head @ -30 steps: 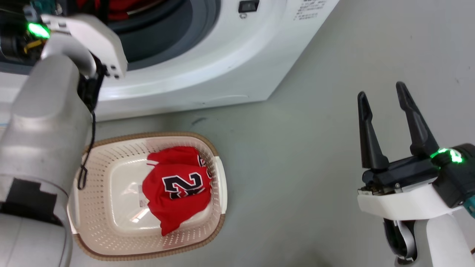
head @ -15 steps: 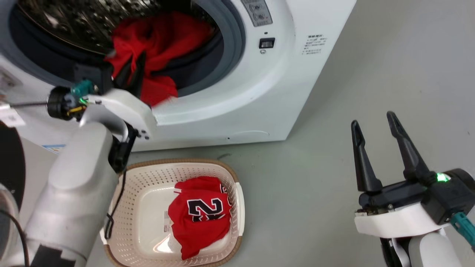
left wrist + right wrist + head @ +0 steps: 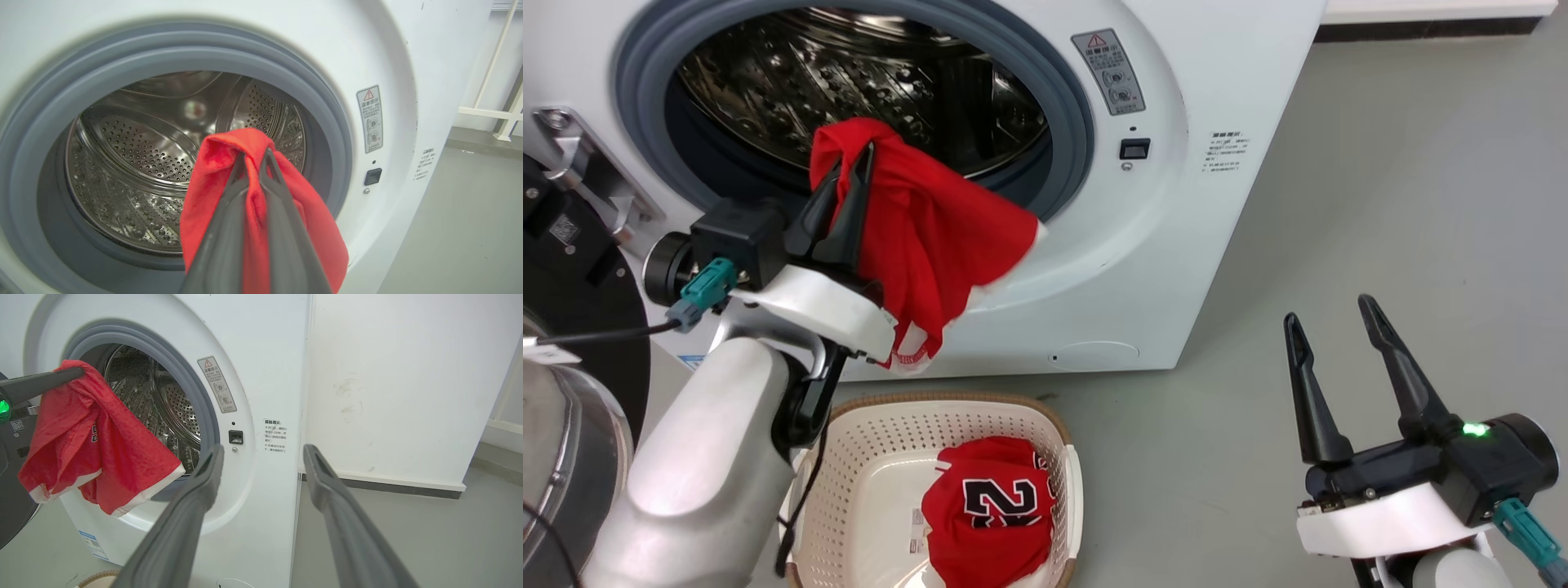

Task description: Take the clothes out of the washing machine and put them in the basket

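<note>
One red cloth (image 3: 931, 237) hangs squeezed tight in the left hand (image 3: 854, 159), just outside the one washing machine (image 3: 1176, 204) ahead of that hand, a second red one, the jersey (image 3: 988, 523), lies in the one basket (image 3: 866, 457) below it, and the right hand (image 3: 1327, 310) is wide open and empty.

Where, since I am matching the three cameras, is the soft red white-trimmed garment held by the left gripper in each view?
Head view: the soft red white-trimmed garment hangs left of centre.
Left wrist view: lower centre, pinched by the left gripper.
Right wrist view: far left, middle height.
Shared landmark: the white warning sticker with a red triangle, to its right.
</note>
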Robot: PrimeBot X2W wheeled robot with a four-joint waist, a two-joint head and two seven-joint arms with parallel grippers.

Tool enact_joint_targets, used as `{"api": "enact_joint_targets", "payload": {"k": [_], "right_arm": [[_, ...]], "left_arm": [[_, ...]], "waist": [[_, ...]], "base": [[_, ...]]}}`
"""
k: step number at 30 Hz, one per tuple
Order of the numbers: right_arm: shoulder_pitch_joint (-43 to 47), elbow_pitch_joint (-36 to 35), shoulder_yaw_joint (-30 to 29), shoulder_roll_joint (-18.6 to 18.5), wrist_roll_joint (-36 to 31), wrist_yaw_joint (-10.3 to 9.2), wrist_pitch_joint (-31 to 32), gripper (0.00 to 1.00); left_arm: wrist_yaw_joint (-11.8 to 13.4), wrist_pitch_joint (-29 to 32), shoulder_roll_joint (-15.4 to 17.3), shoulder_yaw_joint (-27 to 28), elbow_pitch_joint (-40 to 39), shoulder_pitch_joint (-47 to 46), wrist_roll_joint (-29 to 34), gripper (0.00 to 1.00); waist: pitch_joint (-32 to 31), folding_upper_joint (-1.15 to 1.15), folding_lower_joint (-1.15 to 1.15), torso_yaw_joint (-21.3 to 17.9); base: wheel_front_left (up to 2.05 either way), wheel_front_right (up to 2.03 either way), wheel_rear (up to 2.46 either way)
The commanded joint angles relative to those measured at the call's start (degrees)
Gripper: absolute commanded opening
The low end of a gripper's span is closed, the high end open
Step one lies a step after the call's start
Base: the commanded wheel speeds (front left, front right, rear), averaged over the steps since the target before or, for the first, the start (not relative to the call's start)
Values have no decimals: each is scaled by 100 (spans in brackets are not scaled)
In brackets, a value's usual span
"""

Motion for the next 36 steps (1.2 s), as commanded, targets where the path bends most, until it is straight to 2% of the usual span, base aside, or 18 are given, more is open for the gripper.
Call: {"api": "enact_joint_targets", "payload": {"k": [1,9,11,21,31,32,33,36], "right_arm": [[84,12,0,6,-38,-6,-11,100],[267,39,12,6,-41,-6,-11,100],[343,20,7,6,-42,-6,-11,100],[390,-4,2,6,-23,-6,-11,100],[211,-106,-33,6,-21,-5,-11,100],[187,-122,-33,6,-25,-6,-11,100],[70,-182,-50,6,-52,-6,-11,100],[-22,-239,-58,6,-62,-6,-10,100]], "left_arm": [[56,20,61,38,-136,111,-33,0],[409,205,273,84,-1368,690,5,0],[583,256,410,129,-1913,945,31,0],[844,482,668,103,-2691,1501,100,0],[816,559,662,-236,-2362,2152,14,0],[781,539,644,-278,-2245,2207,0,0],[640,406,561,-377,-1779,2276,-59,0],[508,267,417,-475,-1246,2242,-112,0]], "waist": [[-73,0,1,28],[-349,0,1,53],[-443,0,1,70],[-536,0,1,107],[-302,0,1,36],[-248,0,1,17],[-53,0,1,-45],[164,0,1,-106]], "base": [[0,0,0],[0,0,0],[0,0,0],[0,0,0],[0,0,0],[0,0,0],[0,0,0],[0,0,0]]}}
